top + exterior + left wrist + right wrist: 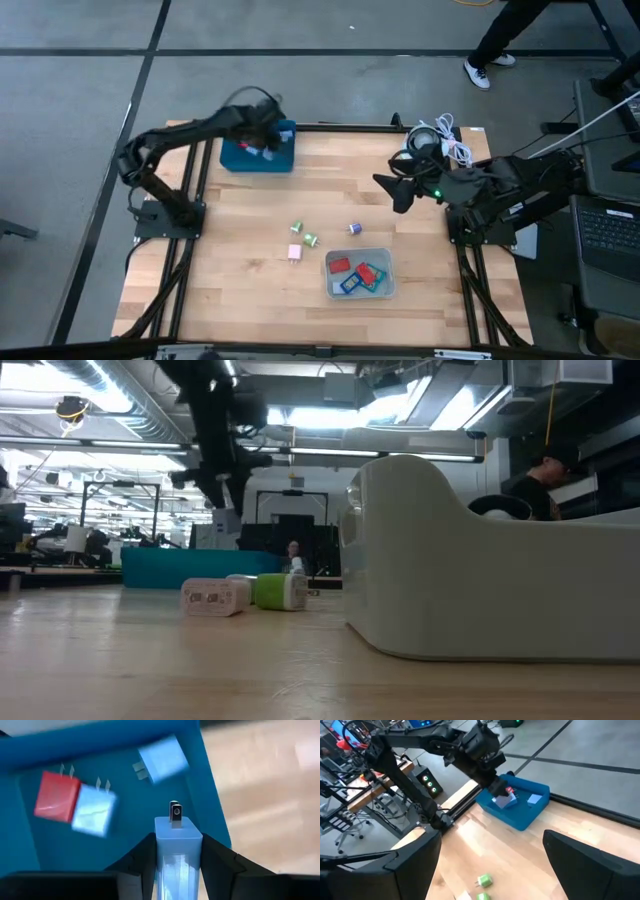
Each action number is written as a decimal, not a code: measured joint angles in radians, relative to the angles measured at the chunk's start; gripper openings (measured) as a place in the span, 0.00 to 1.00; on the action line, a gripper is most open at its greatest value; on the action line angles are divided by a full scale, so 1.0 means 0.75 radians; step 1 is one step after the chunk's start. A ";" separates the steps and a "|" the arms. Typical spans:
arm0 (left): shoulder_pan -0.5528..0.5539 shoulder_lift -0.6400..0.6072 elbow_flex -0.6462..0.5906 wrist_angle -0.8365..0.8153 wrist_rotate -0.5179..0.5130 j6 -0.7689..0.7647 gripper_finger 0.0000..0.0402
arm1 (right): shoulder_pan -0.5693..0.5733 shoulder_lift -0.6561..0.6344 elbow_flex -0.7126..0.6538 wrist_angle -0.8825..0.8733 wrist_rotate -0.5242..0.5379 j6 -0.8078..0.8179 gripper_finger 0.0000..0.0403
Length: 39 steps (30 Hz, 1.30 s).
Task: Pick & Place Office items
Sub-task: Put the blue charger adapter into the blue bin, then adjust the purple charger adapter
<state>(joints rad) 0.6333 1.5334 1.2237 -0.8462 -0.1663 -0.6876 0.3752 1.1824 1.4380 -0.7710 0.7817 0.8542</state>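
Observation:
The office items are small plug-like blocks. My left gripper [263, 147] hangs over the dark blue tray [235, 160] at the table's far left, shut on a light blue block [177, 855]. In the tray lie a red block [56, 795] and two light blue ones [93, 809] [162, 757]. Two green blocks [297, 228] [310, 239], a pink one [295, 253] and a bluish one [354, 229] rest on the table's middle. My right gripper [390, 190] waits open at the table's right. My left gripper pinches the light blue block between its two fingers [145, 860], one on each side face [162, 862]. It comes from above, pointing down into the tray. The block's metal prongs [174, 812] point away from the fingers, and the block hangs clear above the tray floor [125, 840].
A grey-white bin [388, 285] near the table's near edge holds red and blue blocks. A white coiled cable [440, 140] lies at the far right corner. A person's legs [495, 45] show beyond the table. Bare wood stretches between tray and blocks.

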 joint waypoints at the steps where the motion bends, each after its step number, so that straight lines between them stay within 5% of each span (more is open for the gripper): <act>1: 0.054 -0.003 -0.015 0.039 0.031 0.018 0.29 | 0.000 -0.002 0.000 0.000 0.008 -0.006 0.88; 10: 0.293 0.107 -0.030 0.158 0.124 0.169 0.29 | 0.000 -0.001 0.000 -0.002 -0.005 -0.054 0.88; 23: 0.316 0.224 -0.030 0.258 0.180 0.232 0.29 | 0.000 -0.001 0.000 -0.005 0.016 -0.007 0.88; 31: 0.337 0.223 -0.030 0.304 0.177 0.347 0.44 | 0.000 0.000 0.000 -0.024 0.016 0.002 0.88; 39: 0.337 0.189 -0.030 0.317 0.252 0.468 0.48 | 0.000 0.003 0.000 -0.228 0.001 0.112 0.88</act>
<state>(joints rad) 0.8860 1.6748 1.2011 -0.6083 0.0225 -0.3363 0.3752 1.1848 1.4380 -0.9422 0.7822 0.9385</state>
